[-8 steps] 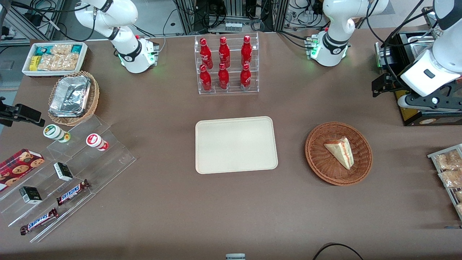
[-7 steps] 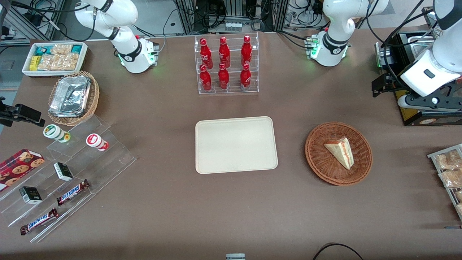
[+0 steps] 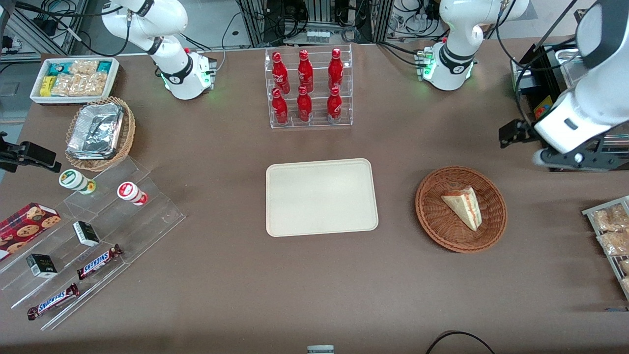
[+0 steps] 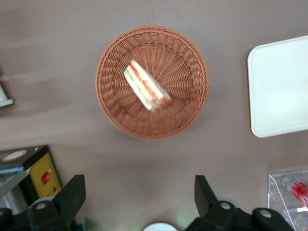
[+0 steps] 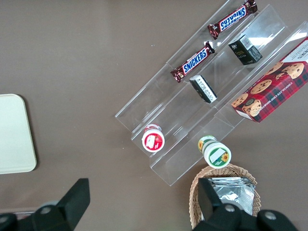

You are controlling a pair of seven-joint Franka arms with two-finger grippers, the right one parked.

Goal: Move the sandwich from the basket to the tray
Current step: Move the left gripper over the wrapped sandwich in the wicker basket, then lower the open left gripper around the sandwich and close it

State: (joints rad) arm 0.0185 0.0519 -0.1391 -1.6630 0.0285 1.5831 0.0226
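Observation:
The sandwich point(image 3: 464, 206) point(image 4: 146, 86), a pale wedge with red, orange and green layers, lies in the round reddish-brown wicker basket point(image 3: 432, 221) point(image 4: 115, 115). The flat cream tray point(image 3: 322, 196) point(image 4: 281, 91) rests bare on the table beside the basket, toward the parked arm's end. My left gripper point(image 3: 557, 158) point(image 4: 138, 187) hangs high over the table, farther from the front camera than the basket and toward the working arm's end. It is open, its black fingers point(image 4: 76, 186) wide apart with only brown table between them.
A clear rack of red bottles point(image 3: 307, 88) point(image 4: 293, 192) stands farther from the front camera than the tray. A black box point(image 3: 540, 98) sits under the working arm, with a rack of packaged snacks point(image 3: 612, 236) nearer. Acrylic steps with candy bars point(image 3: 88, 236) lie toward the parked arm's end.
The left arm has moved nearer the front camera and toward the basket, covering more of the black box's front. Sandwich, basket and tray have not moved.

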